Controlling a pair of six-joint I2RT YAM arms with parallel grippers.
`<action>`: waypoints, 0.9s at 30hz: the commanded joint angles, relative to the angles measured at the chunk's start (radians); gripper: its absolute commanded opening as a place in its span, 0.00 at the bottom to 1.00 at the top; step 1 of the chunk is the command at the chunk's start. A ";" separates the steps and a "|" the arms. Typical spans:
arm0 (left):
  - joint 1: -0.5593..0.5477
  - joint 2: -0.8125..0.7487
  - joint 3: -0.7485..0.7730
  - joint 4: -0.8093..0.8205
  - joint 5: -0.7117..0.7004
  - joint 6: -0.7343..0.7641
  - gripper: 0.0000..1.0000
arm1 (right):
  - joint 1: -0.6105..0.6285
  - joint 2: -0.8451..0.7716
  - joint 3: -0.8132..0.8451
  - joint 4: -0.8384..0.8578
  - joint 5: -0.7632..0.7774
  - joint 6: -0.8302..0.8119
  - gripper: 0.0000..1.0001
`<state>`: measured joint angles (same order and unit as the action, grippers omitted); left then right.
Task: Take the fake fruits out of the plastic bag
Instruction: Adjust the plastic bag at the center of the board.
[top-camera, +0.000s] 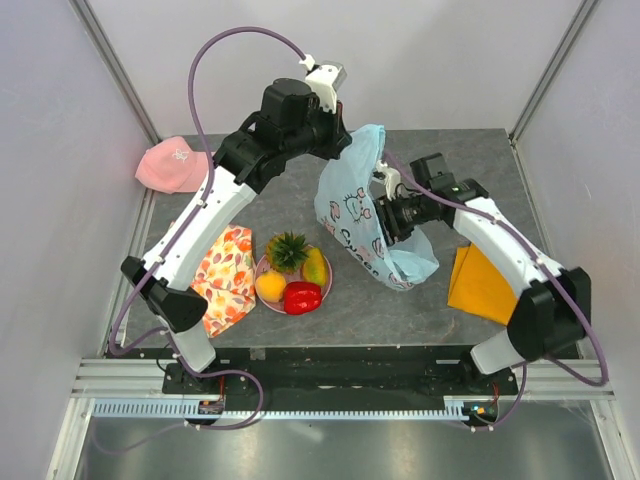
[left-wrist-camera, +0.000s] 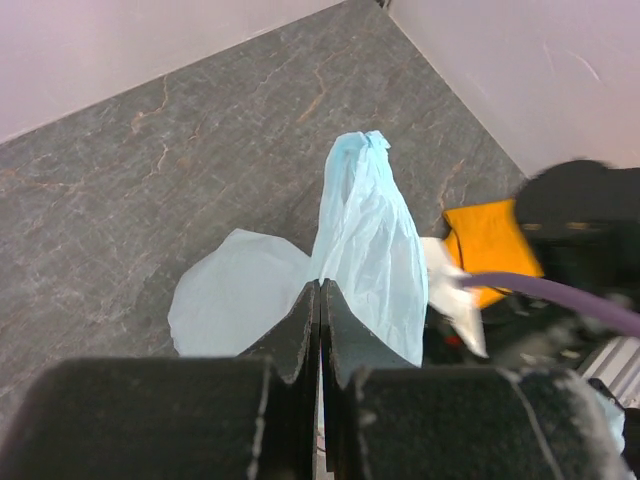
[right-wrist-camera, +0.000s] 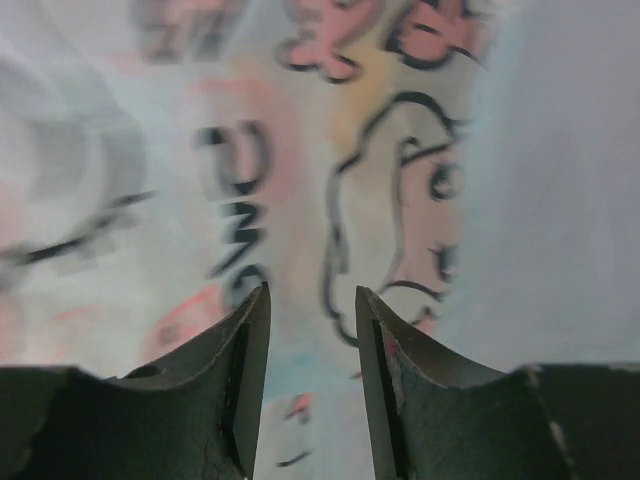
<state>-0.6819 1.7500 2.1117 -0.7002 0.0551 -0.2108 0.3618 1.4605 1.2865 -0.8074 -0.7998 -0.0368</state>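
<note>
Blue plastic bag (top-camera: 350, 215) in tightly closed L gripper (left-wrist-camera: 320, 290); R gripper (right-wrist-camera: 312, 295) jaws apart, empty.

Place: was a lab test cell.
Walls: plain panels (top-camera: 60, 200) and metal posts (top-camera: 115, 65) boxed the table (top-camera: 400, 310).
Near edge: robot arms (top-camera: 200, 220) stood by a rail (top-camera: 330, 408).

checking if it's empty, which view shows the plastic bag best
Top external: the whole plastic bag shows, held up, print facing the camera. Left wrist shows only its pale-blue top beyond the shut left gripper; right wrist, just a blurred close-up of the print.
</note>
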 joint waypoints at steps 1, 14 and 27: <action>0.008 -0.009 0.041 0.030 0.025 -0.056 0.01 | -0.007 0.112 0.036 0.117 0.210 0.101 0.50; 0.010 -0.081 -0.064 0.034 0.156 -0.013 0.02 | -0.316 0.206 0.201 0.142 0.571 0.138 0.55; -0.031 -0.281 -0.532 0.016 0.282 0.073 0.02 | -0.244 -0.333 -0.252 0.063 0.383 -0.192 0.59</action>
<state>-0.6903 1.4929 1.6367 -0.6956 0.2783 -0.1909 0.0910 1.1641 1.1568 -0.6750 -0.3172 -0.0803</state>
